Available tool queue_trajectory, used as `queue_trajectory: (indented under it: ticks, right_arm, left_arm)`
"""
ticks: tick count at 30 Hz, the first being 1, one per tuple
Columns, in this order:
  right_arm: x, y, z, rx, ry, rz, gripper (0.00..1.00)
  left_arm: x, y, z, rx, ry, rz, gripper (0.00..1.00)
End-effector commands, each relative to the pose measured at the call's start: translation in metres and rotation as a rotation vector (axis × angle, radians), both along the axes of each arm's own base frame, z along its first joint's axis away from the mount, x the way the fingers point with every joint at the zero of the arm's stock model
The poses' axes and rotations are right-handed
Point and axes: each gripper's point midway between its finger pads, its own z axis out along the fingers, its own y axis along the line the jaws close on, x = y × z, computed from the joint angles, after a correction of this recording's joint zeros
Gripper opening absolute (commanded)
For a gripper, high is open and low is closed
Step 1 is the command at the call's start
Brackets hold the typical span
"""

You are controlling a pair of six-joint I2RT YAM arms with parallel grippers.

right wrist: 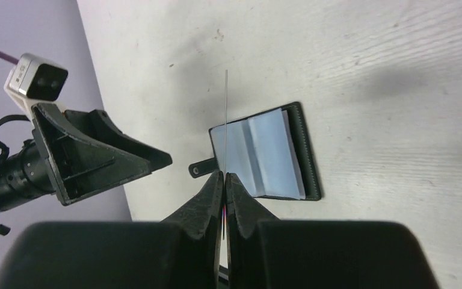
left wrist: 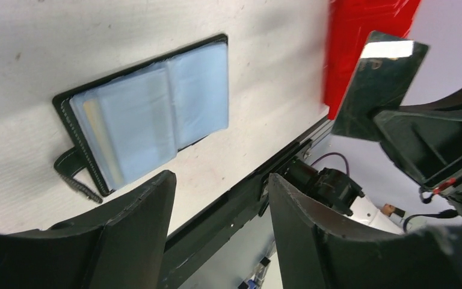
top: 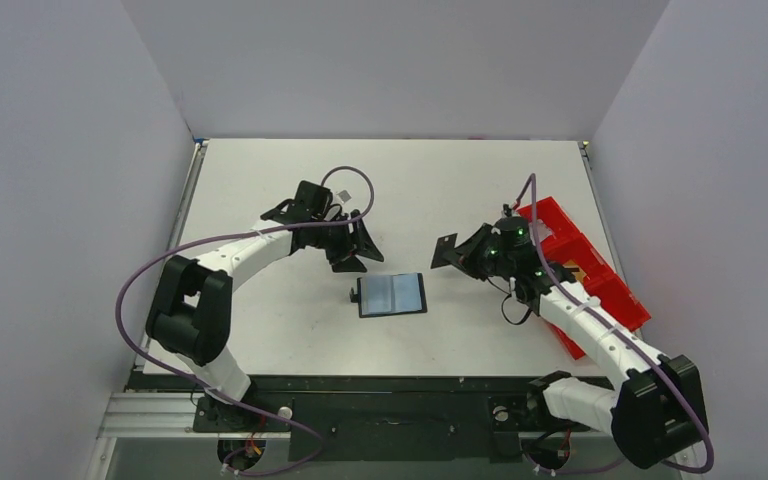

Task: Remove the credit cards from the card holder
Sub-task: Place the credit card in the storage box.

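Holder (top: 392,295) lies open at frame centre; right gripper (right wrist: 224,179) is clamped on one card (left wrist: 380,84) held clear of it, left gripper (left wrist: 221,180) spread and empty; more cards apparently left in the sleeves.

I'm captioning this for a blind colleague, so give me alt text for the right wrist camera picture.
The right hand is shut on a thin card seen edge-on, above a white table. Beyond it the black card holder lies open, blue-grey sleeves up, closing tab to the left; the left hand is at the picture's left edge.
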Motion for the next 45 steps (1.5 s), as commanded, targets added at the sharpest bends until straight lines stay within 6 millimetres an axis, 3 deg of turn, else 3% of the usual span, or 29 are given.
queue_trajectory:
  ticks: [1,9,19,28,38,45]
  right_arm:
    - [0.001,-0.036,0.015,-0.109,-0.03,-0.138,0.0]
    - [-0.029,-0.112,0.016,-0.297,0.023,-0.393,0.0]
    - [-0.085,-0.203,0.016,-0.615,0.175,-0.66,0.0]
    - [-0.105,-0.268,0.022,-0.862,0.352,-0.791,0.0]
    - [-0.113,-0.314,0.017,-1.018,0.555,-0.853,0.0]
    - [-0.091,-0.322,0.008,-1.044,0.596,-0.87,0.0]
  left_arm:
    - [-0.006,0.009,0.019,0.039,-0.077,-0.068,0.56]
    - [-0.017,-0.001,0.017,0.04,-0.103,-0.123,0.59]
    - [-0.032,-0.007,0.012,0.044,-0.109,-0.175,0.6]
    - [-0.035,-0.011,0.006,0.025,-0.069,-0.192,0.6]
    - [-0.035,-0.012,0.008,0.018,-0.071,-0.197,0.6]
    - [-0.036,-0.013,0.007,0.014,-0.064,-0.201,0.6]
